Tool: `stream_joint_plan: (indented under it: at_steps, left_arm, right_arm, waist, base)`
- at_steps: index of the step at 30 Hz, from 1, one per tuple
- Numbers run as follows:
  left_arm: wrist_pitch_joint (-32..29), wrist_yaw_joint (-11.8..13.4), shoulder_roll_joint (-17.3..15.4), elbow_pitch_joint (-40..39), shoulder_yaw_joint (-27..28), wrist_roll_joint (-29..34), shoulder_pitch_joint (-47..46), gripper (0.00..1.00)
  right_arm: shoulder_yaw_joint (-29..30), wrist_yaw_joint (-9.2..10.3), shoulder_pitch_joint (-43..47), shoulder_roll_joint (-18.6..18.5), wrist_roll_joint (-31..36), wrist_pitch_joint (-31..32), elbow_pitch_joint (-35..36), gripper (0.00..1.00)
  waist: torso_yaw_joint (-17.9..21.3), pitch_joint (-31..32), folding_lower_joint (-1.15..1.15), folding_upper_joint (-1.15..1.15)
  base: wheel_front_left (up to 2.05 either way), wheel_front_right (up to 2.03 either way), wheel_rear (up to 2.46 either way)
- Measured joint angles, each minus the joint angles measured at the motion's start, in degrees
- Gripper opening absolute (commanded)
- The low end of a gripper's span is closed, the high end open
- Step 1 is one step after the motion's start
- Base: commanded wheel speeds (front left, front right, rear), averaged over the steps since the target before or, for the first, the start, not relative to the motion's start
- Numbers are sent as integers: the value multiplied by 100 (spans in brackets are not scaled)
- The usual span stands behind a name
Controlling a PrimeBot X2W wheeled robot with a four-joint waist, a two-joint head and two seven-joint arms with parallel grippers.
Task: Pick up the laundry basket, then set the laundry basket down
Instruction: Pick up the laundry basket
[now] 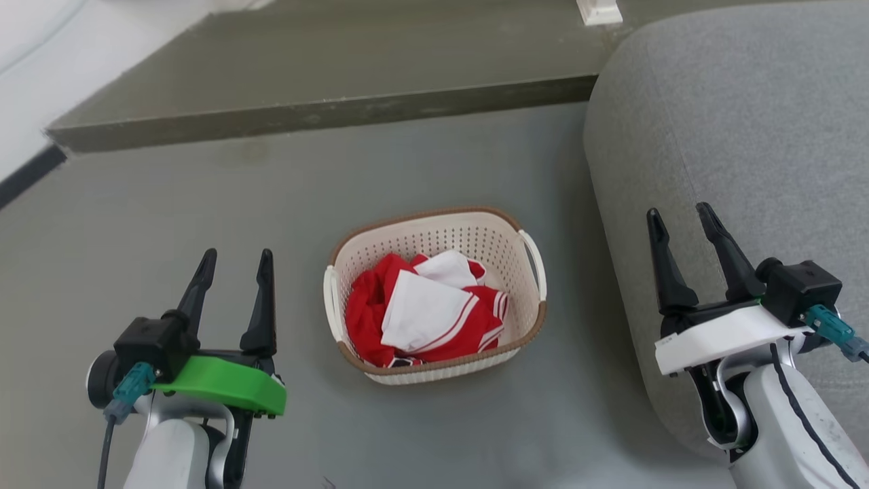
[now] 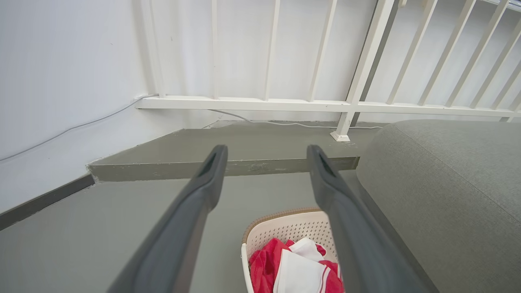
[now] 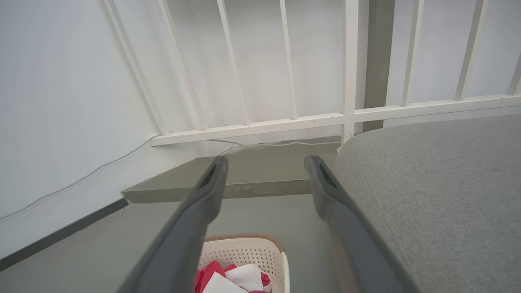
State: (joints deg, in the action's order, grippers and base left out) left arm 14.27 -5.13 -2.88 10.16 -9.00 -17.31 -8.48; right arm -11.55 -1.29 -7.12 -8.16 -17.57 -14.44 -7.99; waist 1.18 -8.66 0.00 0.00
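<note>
a small cream-white perforated laundry basket (image 1: 441, 239) with a brown woven-look rim sits on the grey floor (image 1: 170, 224), near the middle of the head view, between the robot's two grippers and well apart from both. it holds a crumpled heap of red and white clothes (image 1: 421, 312), and a white loop handle (image 1: 330, 302) stands at each of its two short ends. the left gripper (image 1: 238, 252) hovers at the lower left on a green mount, its two long dark fingers spread apart, pointing up the view and holding nothing. the right gripper (image 1: 678, 209) hovers at the lower right on a white mount, its fingers also spread and empty, seen in front of a grey fabric sofa (image 1: 733, 136) that takes up the right side. the basket stands near the sofa's rounded edge without touching it. beyond the basket a low olive-grey step (image 1: 339, 61) runs across the floor. in the left wrist view the far end of the basket shows low between the spread fingers, partly behind one of them, and a white railing (image 2: 285, 103) stands on the step against a white wall (image 2: 61, 61). in the right wrist view the basket's far rim shows at the bottom edge between that gripper's open fingers.
</note>
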Motion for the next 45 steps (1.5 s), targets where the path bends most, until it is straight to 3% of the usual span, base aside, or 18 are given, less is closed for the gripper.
stream_joint_plan:
  at_steps: [22,45]
  left_arm:
    - [18,-62,-3,141,8,13,-694,100]
    - [24,-101,-21,758,-55,44,-1944,100]
  right_arm:
    - [13,-74,-639,132,131,-8,89,100]
    - [70,-114,-1833,182,253,-14,-644,100]
  waist:
    - [218,-1214,0,0]
    - [203,-2752,1,0]
  base:
    - [0,0,0]
    - [0,0,0]
